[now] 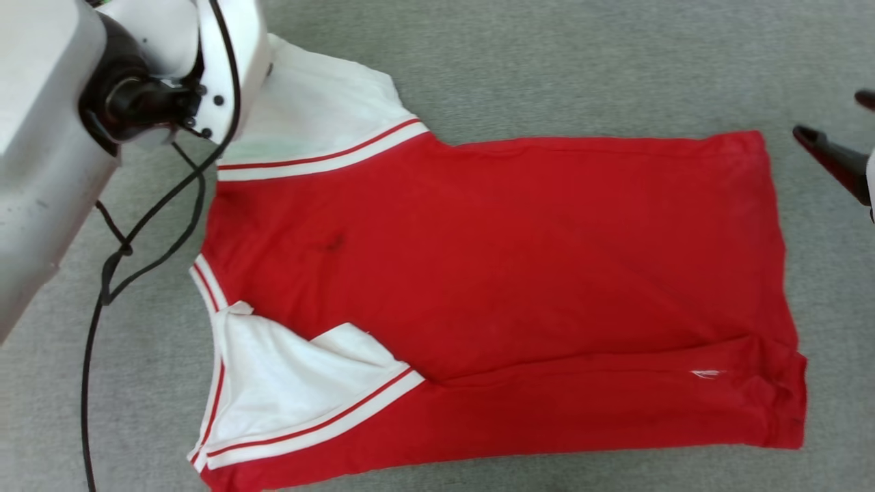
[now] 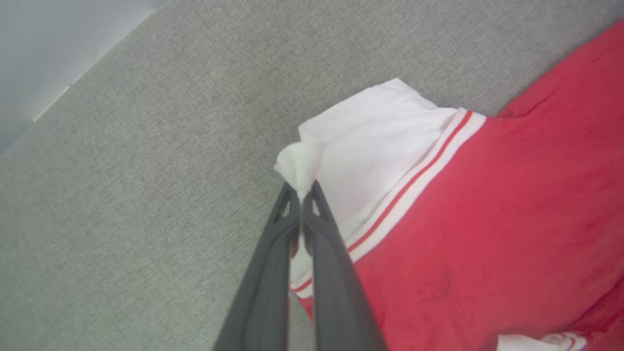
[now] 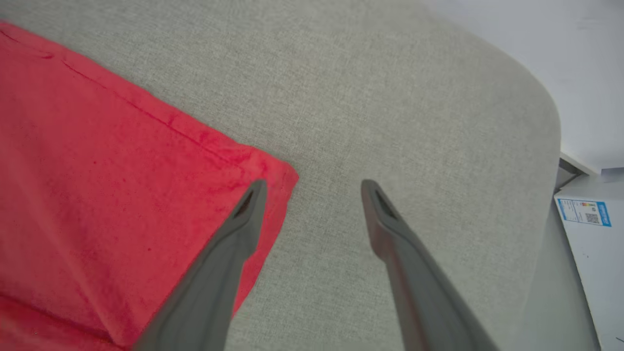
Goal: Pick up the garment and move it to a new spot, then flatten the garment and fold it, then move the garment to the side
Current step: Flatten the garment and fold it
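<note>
Red jersey T-shirt [image 1: 513, 260] with white short sleeves and red-and-white striped trim lies spread on a grey fabric-covered table [image 1: 547, 61], plain red side up, collar end toward the robot's left, hem toward its right. Near long edge is folded over onto the body as a red strip [image 1: 615, 410] with a small white mark on it. Near sleeve [image 1: 287, 389] is folded in over the red. Far sleeve [image 1: 321, 116] lies out flat on the table, partly hidden in the head view by the pale left forearm [image 1: 41, 171] and its wrist housing, which block the upper left corner. Black cable [image 1: 137, 239] hangs from that arm, looping over the table just beside the collar edge. Small dark smudge [image 1: 333, 241] on the red near the collar. Left end effector [image 2: 303, 192] is clamped tight on the bunched outer corner of the far sleeve, white cloth pinched between the fingertips. Right end effector [image 3: 314, 187] gapes wide, holding nothing, poised at the far hem corner [image 3: 273, 170], one finger over the red cloth, the other over bare table. Contact with the cloth: can't tell. Past the table's rounded edge: pale floor [image 3: 536, 39] and a white box [image 3: 592, 253] with a blue label.
</note>
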Available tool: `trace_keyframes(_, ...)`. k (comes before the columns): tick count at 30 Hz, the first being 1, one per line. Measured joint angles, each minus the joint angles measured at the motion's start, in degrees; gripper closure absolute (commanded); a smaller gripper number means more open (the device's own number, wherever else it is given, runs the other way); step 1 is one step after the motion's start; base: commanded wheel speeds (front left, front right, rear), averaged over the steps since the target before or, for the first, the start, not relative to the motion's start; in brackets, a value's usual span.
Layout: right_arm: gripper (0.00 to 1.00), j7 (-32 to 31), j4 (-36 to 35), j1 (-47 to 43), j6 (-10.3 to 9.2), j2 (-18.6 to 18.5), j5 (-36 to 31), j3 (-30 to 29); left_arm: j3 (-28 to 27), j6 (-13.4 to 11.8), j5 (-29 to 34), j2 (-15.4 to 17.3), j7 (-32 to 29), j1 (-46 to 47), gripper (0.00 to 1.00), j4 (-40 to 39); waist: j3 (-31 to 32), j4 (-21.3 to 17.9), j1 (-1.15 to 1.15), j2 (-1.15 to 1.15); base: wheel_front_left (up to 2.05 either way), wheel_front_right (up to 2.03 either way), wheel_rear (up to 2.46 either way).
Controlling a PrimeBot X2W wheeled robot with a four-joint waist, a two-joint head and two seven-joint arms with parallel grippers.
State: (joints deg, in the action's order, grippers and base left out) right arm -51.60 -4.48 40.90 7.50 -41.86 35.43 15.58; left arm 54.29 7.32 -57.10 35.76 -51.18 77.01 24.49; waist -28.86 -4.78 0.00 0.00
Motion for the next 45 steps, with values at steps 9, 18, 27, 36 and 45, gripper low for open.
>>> trace_keyframes(9,0.00,-10.18,9.16,7.17,0.00,1.16,2.96,7.99,0.35,0.02,-0.55,-1.18,2.26,0.24,1.00,-2.85,-1.53,3.47,0.00,0.00,0.00,0.00,0.00)
trace_keyframes(18,0.00,-5.68,18.39,8.92,-0.03,3.90,1.59,13.65,0.36,0.07,-0.67,-0.70,3.53,0.56,1.00,-3.77,-3.55,4.85,0.00,0.00,0.00,0.00,0.00)
trace_keyframes(27,1.00,1.53,21.75,10.26,-0.07,4.72,3.88,16.50,0.99,0.08,-1.75,0.31,5.47,-0.89,1.00,-4.20,-1.68,4.30,0.00,0.00,0.00,0.00,0.00)
trace_keyframes(36,1.00,12.44,22.63,6.92,0.00,4.60,5.45,18.74,1.03,0.08,-4.79,4.78,11.63,-9.03,1.00,-9.06,5.16,3.50,0.00,0.00,0.00,0.00,0.00)
trace_keyframes(45,1.00,18.80,20.93,-1.15,0.00,1.79,8.15,20.07,2.01,-1.22,-6.02,9.56,15.38,-18.53,1.00,-15.94,12.51,4.14,-0.01,0.00,0.00,0.00,0.00)
